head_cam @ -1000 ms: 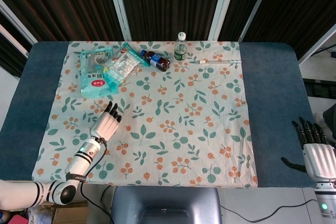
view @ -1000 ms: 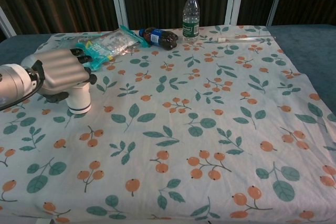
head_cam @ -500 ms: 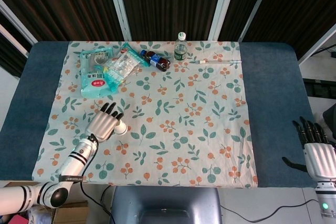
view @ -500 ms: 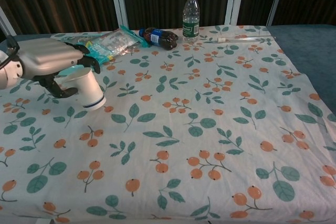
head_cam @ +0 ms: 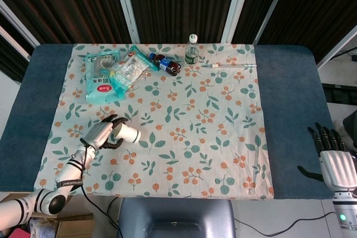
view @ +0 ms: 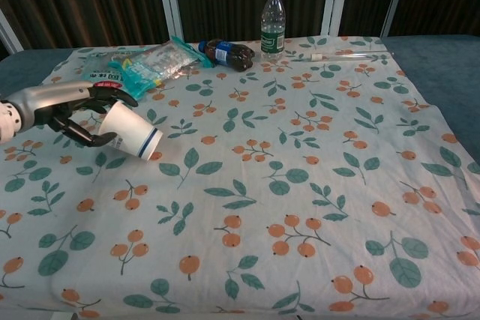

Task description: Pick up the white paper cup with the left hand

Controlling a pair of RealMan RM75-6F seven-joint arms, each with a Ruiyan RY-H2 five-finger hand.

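Your left hand (view: 71,106) grips the white paper cup (view: 129,132): fingers (view: 112,97) curl over the top of the cup body, thumb side wraps beneath. The cup is tilted nearly horizontal, with the blue-ringed end pointing toward table centre. In chest view the cup sits clear of the cloth, just above the floral tablecloth (view: 300,185); head view shows the same hand (head_cam: 103,133) and cup (head_cam: 129,134) over the front-left area of the cloth. The left forearm (head_cam: 70,168) runs from the front-left table corner up to the hand.

Your right hand (head_cam: 334,160) shows in head view only. It is over the table's right edge, near the front-right corner. Fingers point up and stand apart, thumb out to the side, nothing held.

Other items, all at the far side of the cloth, well apart from the cup:
- Teal wipes pack (head_cam: 103,81), far left.
- Clear plastic bag (head_cam: 129,69), overlapping the wipes pack on its right side.
- Dark soda bottle (head_cam: 164,63), lying on its side, just right of the bag.
- Clear water bottle (head_cam: 192,50), upright, white cap, near the far edge, beside the soda bottle.
- Thin clear tube (head_cam: 234,66), lying flat, right of the water bottle.

The blue table surface (head_cam: 290,110) shows at both sides of the cloth.
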